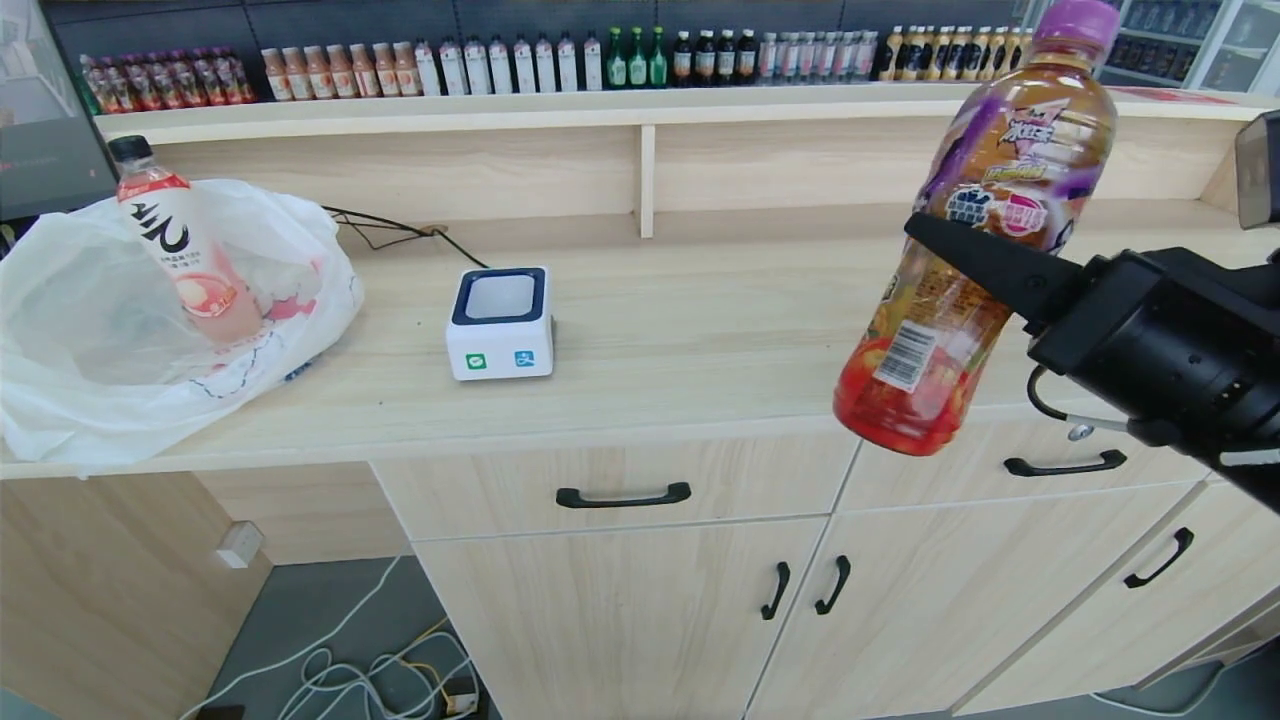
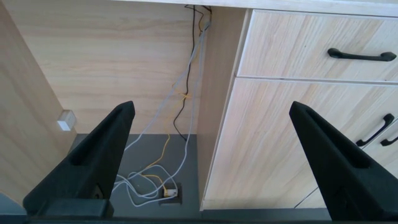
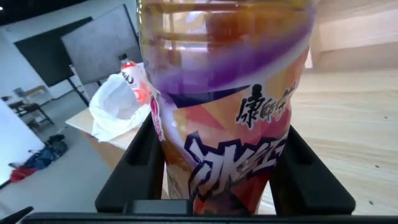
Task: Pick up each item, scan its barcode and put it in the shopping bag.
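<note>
Right end effector clamps the bottle mid-body, tilted, in the air well right of the scanner. The bag lies left of the scanner on the desk. Left end effector is open and empty. Risks: the barcode isn't turned toward the scanner, so the scan may miss, and the slick bottle may slip. Label is purple-orange with bold print.

Matte black all over
Right gripper has wedge fingers, chunky round wrist, thin looping cable; left gripper matches.
</note>
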`<state>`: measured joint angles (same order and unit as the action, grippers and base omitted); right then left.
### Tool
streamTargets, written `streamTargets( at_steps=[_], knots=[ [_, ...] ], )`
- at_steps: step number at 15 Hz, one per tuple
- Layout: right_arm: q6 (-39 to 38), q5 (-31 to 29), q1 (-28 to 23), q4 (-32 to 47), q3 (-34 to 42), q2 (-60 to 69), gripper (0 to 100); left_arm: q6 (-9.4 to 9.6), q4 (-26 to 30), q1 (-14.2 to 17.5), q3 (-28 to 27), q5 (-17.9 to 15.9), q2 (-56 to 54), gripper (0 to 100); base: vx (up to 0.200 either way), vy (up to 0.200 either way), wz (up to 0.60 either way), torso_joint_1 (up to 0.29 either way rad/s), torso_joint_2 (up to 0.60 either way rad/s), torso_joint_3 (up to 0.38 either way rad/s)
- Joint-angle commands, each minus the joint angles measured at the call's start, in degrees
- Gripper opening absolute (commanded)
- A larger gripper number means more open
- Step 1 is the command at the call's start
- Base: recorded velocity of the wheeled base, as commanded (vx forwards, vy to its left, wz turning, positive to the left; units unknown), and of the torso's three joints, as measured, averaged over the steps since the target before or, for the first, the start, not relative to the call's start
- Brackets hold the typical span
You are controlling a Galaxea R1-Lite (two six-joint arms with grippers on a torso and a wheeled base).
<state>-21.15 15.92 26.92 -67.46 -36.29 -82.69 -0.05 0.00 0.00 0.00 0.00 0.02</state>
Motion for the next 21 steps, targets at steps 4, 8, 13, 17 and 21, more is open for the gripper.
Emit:
streamTargets(
  at_steps=[4, 8, 13, 17, 21],
  knots=[
    [-9.08, 6.93, 7.8, -13.75, 5.09, -5.64, 0, -0.04, 0.0, 0.0, 0.0, 0.0, -0.02, 100, 0.0, 0.0, 0.0, 0.0, 0.0, 0.0],
    [-11.02, 7.02, 14.3, -20.43, 3.95, -11.35, 0, -0.04, 0.0, 0.0, 0.0, 0.09, -0.02, 100, 0.0, 0.0, 0.0, 0.0, 0.0, 0.0],
    [-19.72, 7.19, 18.35, -20.6, 1.05, -12.41, 0, -0.04, 0.0, 0.0, 0.0, 0.09, -0.02, 100, 0.0, 0.0, 0.0, 0.0, 0.0, 0.0],
    [-24.46, 7.55, 18.35, -21.92, -1.85, -12.67, 0, -0.04, 0.0, 0.0, 0.0, 0.0, -0.02, 100, 0.0, 0.0, 0.0, 0.0, 0.0, 0.0],
    [-24.55, 10.8, 18.43, -22.54, -2.38, -12.15, 0, -0.04, 0.0, 0.0, 0.0, 0.09, -0.02, 100, 0.0, 0.0, 0.0, 0.0, 0.0, 0.0]
  ],
)
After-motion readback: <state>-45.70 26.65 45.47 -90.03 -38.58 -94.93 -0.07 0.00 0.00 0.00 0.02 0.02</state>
